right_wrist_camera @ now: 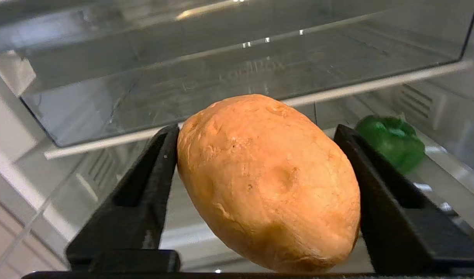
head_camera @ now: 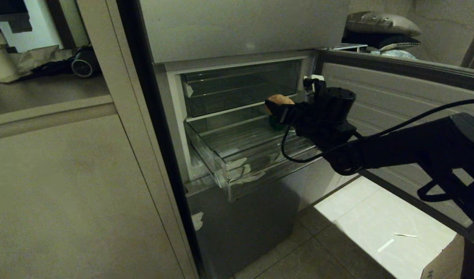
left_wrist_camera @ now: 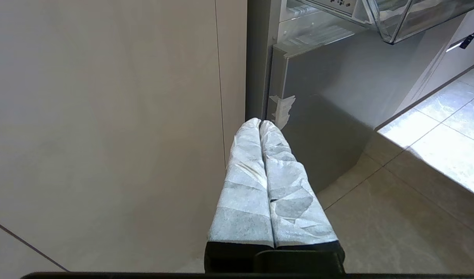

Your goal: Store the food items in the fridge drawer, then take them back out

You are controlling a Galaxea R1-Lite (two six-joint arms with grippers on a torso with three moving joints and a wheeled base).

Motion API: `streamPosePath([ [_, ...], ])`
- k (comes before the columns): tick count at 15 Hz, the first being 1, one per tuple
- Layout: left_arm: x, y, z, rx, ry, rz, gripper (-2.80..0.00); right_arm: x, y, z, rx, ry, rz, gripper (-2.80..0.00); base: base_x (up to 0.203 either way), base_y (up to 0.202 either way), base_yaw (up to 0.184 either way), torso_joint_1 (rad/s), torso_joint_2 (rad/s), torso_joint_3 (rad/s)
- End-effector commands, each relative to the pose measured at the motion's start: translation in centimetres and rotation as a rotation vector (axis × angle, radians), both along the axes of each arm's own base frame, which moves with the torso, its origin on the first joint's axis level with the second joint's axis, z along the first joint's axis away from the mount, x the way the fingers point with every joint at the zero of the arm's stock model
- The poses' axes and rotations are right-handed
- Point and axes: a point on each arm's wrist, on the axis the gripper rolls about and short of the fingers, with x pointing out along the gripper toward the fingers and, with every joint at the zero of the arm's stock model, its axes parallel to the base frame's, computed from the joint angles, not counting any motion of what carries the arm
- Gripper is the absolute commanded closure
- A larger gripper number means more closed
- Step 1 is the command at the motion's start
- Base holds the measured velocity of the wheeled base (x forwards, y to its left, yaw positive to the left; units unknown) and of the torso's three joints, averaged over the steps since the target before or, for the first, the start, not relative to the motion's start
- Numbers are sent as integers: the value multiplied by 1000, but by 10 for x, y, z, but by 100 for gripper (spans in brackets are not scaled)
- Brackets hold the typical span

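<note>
The left claw, its wrapped fingers pressed together, hangs near the grey fridge above the tiled floor.

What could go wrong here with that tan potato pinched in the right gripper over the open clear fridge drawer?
1. The lumpy tan potato is rounded and the right gripper touches only its two sides, so it might slip out.
2. The dark green rounded vegetable already lies in the clear plastic drawer; a dropped potato could hit it.
3. The upper clear bin sits close above, so lifting could bump it.
</note>
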Motion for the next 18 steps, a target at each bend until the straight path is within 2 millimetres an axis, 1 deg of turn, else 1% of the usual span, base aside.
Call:
streamPosePath([
  [1, 0, 0, 0, 0, 1, 1, 0, 9, 3, -4, 9, -17, -3, -280, 0, 0, 0, 0, 0, 0],
  [7, 0, 0, 0, 0, 2, 1, 0, 8, 2, 2, 14, -29, -9, -280, 0, 0, 0, 0, 0, 0],
  [8, 0, 0, 0, 0, 1, 1, 0, 2, -1, 10, 19, -34, -19, -280, 0, 0, 0, 0, 0, 0],
  [9, 0, 0, 0, 0, 2, 0, 0, -10, -6, 22, 23, -37, -34, -280, 0, 0, 0, 0, 0, 0],
  [10, 0, 0, 0, 0, 1, -1, 0, -27, -13, 38, 25, -39, -45, -280, 0, 0, 0, 0, 0, 0],
  [11, 0, 0, 0, 0, 1, 0, 0, -48, -23, 55, 17, -35, -54, -280, 0, 0, 0, 0, 0, 0],
  [12, 0, 0, 0, 0, 2, 0, 0, -73, -36, 70, -1, -30, -62, -280, 0, 0, 0, 0, 0, 0],
  [14, 0, 0, 0, 0, 1, -1, 0, -125, -62, 90, -43, -19, -75, -280, 0, 0, 0, 0, 0, 0],
  [15, 0, 0, 0, 0, 2, 0, 0, -150, -76, 95, -60, -17, -84, -280, 0, 0, 0, 0, 0, 0],
  [16, 0, 0, 0, 0, 2, 0, 0, -170, -90, 98, -72, -19, -100, -280, 0, 0, 0, 0, 0, 0],
  [17, 0, 0, 0, 0, 1, 1, 0, -187, -102, 99, -82, -21, -122, -280, 0, 0, 0, 50, -149, -89],
  [18, 0, 0, 0, 0, 2, -1, 0, -200, -114, 99, -91, -22, -149, -280, 0, 0, 0, 142, -350, -198],
])
